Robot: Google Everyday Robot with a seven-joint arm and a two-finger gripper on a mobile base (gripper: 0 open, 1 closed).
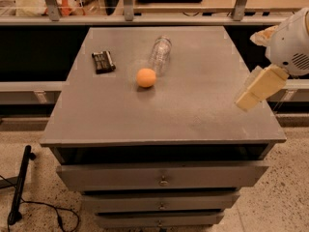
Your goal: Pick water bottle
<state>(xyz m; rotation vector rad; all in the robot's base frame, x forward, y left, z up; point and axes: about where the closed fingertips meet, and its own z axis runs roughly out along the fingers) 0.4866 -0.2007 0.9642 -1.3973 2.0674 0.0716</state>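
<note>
1. gripper hangs over the table's right edge; open tabletop runs from it to the water bottle.
2. orange ball crowds the bottle's near end; black packet lies farther left.

Lab-like workroom: grey drawer cabinet, speckled floor, loose cable, robot pincer at the cabinet's right edge.

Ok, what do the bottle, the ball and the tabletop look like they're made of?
Bottle: clear thin plastic, probably; the grey top shows through it. Ball: matte orange and smooth, maybe foam or plastic; unclear. Tabletop: dull grey, likely painted metal or laminate, with faint scuffs. The gripper, beige and plastic-looking, hangs over the tabletop's right edge, far from the bottle.
</note>
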